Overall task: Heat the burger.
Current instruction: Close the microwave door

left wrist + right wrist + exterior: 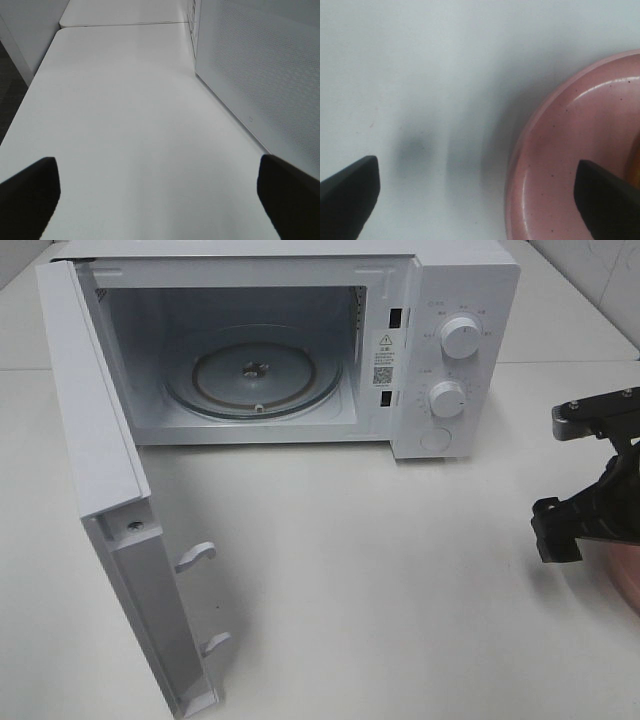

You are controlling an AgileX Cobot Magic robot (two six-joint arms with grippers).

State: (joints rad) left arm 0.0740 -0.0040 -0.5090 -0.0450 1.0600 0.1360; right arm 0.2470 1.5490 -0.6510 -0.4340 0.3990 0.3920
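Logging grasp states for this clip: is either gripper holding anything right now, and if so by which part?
Nothing is held. The left gripper is open over bare table. The right gripper is open too, one finger over the pink plate, not clamped on it.

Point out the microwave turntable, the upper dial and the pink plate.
microwave turntable [255,375], exterior high view, glass surface near hub.
upper dial [459,337], exterior high view, knob face.
pink plate [580,150], right wrist view, inner surface.

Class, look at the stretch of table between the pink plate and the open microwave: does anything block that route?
Nothing visible does. The microwave door is swung wide, its turntable is bare, and the table toward the pink plate holds nothing.
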